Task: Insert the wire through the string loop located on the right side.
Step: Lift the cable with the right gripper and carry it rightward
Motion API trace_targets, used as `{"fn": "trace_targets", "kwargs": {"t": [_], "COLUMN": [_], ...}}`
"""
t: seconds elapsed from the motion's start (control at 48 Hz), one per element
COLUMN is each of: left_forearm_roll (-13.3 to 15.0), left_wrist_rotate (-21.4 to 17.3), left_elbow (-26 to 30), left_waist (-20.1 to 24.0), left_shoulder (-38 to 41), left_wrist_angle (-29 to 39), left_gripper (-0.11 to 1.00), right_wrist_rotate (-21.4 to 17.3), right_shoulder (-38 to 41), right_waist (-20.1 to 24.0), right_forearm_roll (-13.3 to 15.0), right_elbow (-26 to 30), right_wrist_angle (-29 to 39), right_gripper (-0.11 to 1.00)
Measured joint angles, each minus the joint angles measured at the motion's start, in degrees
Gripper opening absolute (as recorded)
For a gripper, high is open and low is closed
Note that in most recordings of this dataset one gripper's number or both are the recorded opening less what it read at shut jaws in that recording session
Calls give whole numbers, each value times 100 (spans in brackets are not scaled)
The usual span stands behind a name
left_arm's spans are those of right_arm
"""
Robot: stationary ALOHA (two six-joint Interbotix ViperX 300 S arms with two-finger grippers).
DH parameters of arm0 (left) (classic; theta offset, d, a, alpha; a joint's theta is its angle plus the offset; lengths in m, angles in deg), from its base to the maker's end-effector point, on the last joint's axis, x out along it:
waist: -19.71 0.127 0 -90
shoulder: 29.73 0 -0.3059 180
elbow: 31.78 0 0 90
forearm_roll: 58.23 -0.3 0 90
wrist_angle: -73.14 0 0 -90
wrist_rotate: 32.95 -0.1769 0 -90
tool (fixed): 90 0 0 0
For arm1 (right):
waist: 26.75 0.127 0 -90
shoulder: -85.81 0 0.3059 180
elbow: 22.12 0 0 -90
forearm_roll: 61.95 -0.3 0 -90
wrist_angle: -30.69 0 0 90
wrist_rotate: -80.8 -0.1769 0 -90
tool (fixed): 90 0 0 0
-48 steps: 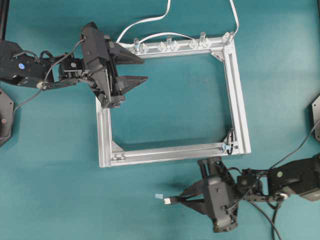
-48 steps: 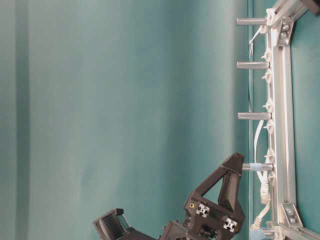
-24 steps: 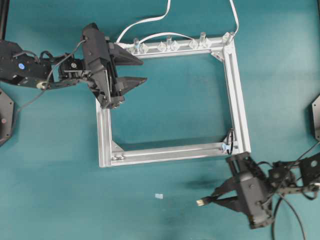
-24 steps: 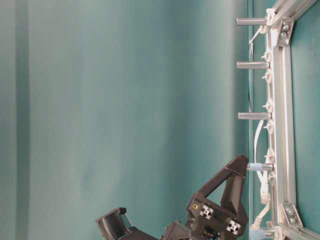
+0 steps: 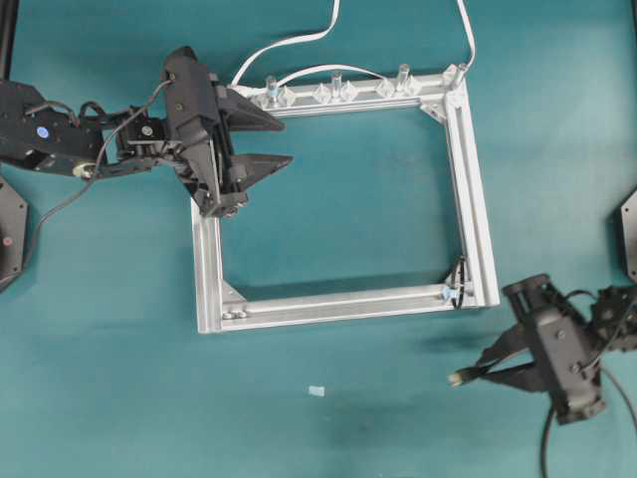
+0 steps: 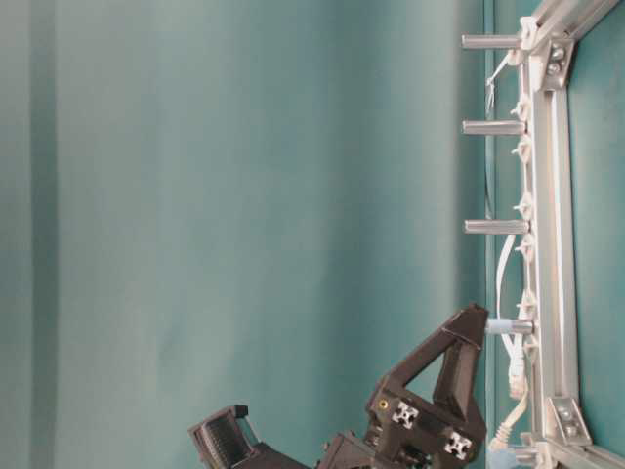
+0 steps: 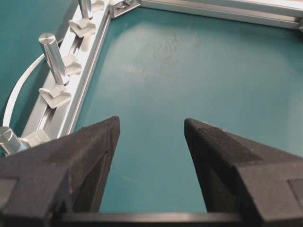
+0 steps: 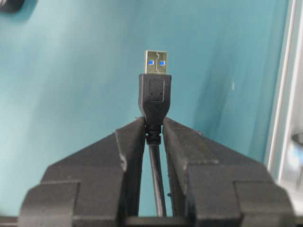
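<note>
The wire's black plug with its metal tip (image 8: 154, 85) sticks out past my right gripper (image 8: 154, 126), which is shut on the plug's neck; the thin cable runs back between the fingers. From overhead, the right gripper (image 5: 482, 366) hovers in front of the silver frame's (image 5: 480, 199) front right corner, with the plug tip (image 5: 458, 378) pointing left. The string loop (image 5: 458, 274) hangs dark at that corner, apart from the plug. My left gripper (image 5: 287, 139) is open over the frame's far left corner, and nothing lies between its fingers (image 7: 99, 142).
A flat white cable (image 5: 289, 42) curves behind the far rail, where metal posts and clear clips (image 5: 336, 90) stand. A small pale scrap (image 5: 316, 390) lies on the teal table in front of the frame. The frame's rail (image 8: 284, 94) runs along the right gripper's right side.
My right gripper has carried the wire to the right, from in front of the front rail to just past the frame's front right corner. The left gripper has barely moved.
</note>
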Motion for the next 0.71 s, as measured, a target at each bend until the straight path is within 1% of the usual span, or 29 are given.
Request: {"fn": "trace_targets", "kwargs": {"t": [0.167, 0.375, 0.708], "left_forearm_roll": [0, 0, 0], "left_wrist_rotate": [0, 0, 0], "left_elbow": [0, -53, -88], "left_waist": [0, 0, 0], "left_shoulder": [-35, -211, -308], "left_wrist_angle": [44, 281, 325], "left_gripper": [64, 63, 63], "right_wrist_rotate": [-9, -9, -9], "right_shoulder": [-369, -747, -914], "right_waist": [0, 0, 0], "right_forearm_roll": [9, 9, 9], "right_elbow": [-290, -580, -721], "right_wrist_angle": [132, 149, 167], "right_gripper": [19, 19, 19]}}
